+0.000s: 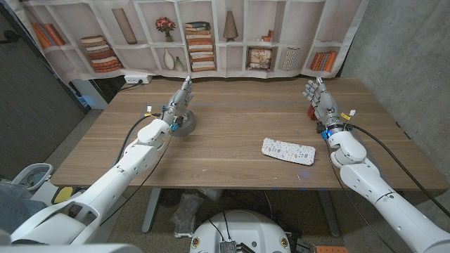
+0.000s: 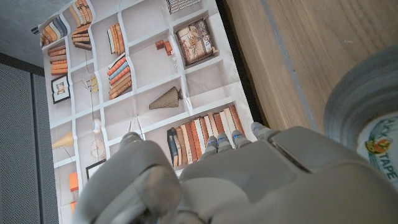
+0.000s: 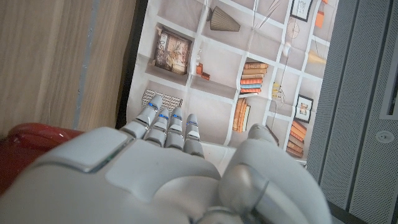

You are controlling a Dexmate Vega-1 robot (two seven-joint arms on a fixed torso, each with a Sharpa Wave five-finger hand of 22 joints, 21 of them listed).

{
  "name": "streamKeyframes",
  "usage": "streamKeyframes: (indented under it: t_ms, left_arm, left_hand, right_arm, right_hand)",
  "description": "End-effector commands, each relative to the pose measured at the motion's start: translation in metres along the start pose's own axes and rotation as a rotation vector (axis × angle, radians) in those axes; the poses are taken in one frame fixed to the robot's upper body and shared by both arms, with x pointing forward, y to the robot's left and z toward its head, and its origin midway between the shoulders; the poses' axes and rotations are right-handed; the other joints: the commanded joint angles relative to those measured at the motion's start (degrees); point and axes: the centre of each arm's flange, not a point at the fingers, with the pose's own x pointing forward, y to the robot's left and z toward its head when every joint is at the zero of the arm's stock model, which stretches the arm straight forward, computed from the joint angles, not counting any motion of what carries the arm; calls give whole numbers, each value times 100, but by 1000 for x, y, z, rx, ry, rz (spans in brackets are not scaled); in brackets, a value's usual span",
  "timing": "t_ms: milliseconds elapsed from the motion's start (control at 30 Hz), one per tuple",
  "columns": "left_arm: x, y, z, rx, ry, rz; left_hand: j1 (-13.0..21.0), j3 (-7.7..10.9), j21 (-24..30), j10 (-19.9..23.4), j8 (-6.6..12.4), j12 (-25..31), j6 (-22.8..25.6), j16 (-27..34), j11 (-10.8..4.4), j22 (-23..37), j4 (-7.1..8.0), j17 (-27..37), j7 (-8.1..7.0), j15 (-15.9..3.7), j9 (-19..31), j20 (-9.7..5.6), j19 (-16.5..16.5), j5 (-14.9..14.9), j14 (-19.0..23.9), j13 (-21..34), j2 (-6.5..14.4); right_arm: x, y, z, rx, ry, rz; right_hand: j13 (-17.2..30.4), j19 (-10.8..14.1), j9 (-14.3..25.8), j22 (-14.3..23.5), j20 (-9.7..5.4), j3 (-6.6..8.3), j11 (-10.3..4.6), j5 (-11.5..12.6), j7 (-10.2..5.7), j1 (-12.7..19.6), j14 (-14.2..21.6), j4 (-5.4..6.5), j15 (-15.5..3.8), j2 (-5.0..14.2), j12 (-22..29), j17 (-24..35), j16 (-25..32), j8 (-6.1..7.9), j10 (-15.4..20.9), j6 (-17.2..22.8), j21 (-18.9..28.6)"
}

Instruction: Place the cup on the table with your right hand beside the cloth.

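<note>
1. The right hand (image 1: 321, 105) stands on its edge at the tabletop's far right, fingers (image 1: 314, 89) straight, close together and reaching toward the far edge, holding nothing.
2. A red cup (image 1: 311, 112) sits just beside that hand, on its inner side; the right wrist view shows its red rim (image 3: 34, 134) against the hand's back. Whether they touch I cannot tell.
3. The left hand (image 1: 177, 111) stands upright at the far left, fingers (image 1: 186, 89) extended and empty.
4. A grey roll of tape (image 1: 184, 125) lies on the tabletop right by the left hand; the left wrist view shows its label (image 2: 380, 146).
5. The patterned cloth (image 1: 288, 150), folded into a strip, lies nearer the front edge, well apart from the cup.
6. The wooden tabletop (image 1: 232, 119) carries all of this; a printed bookshelf backdrop (image 1: 204, 35) hangs behind it.
</note>
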Motion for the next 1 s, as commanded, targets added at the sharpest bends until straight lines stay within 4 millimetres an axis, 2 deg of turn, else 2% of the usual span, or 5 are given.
streamKeyframes:
  t_ms: [33,1000]
  left_arm:
    - [1,-2,-1,-1,3,-2]
    - [2,-10,1,0,-2,-15]
  left_hand:
    - [85,-21,44,49,42,14,42,11,10,18,-41,16,7,10,12,-320,-226,15,-51,22,-1]
    - [131,-43,49,100,40,14,97,13,17,19,-58,17,7,11,13,-288,-203,10,-6,23,26]
  right_arm:
    - [-8,-13,-1,-23,-2,-48]
    - [-26,-41,-2,-35,7,-124]
  right_hand:
    - [11,15,24,8,43,5,8,-7,-38,86,2,-47,11,-5,-6,10,-22,23,52,32,-25]
    - [14,31,28,9,78,30,-40,-17,-100,258,49,-181,-38,-39,-11,8,-27,23,89,63,-112]
